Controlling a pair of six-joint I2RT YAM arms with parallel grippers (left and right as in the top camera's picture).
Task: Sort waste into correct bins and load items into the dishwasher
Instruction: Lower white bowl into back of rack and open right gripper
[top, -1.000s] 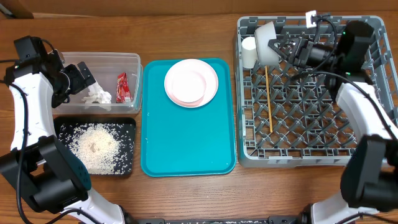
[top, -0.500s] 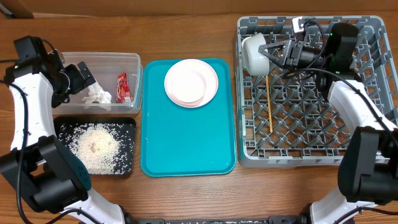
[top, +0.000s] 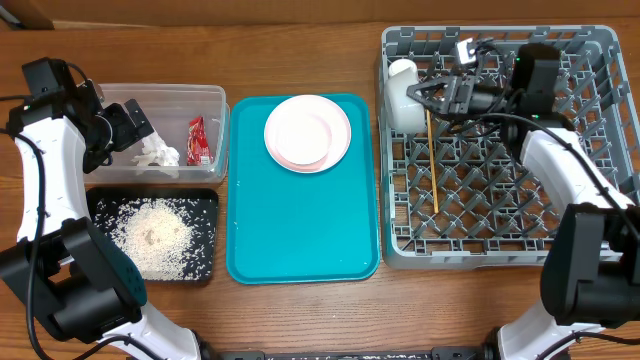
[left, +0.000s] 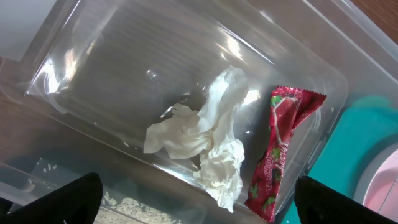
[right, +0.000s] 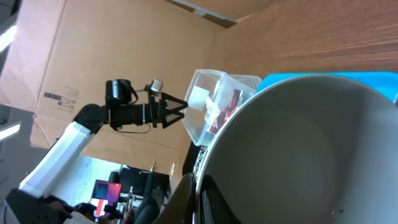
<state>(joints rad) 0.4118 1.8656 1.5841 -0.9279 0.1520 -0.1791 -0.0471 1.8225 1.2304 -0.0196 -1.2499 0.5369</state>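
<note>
Overhead: tissue, wrapper binned, rice on black tray; plate waits at teal tray 12 o'clock. Right gripper clenches what's probably a bowl at rack 11 o'clock; left gripper is released.

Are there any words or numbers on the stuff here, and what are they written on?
On the red snack wrapper: white curly lettering, too blurred to read.
On the cardboard: small black print, too small to read.
No other text shows.
</note>
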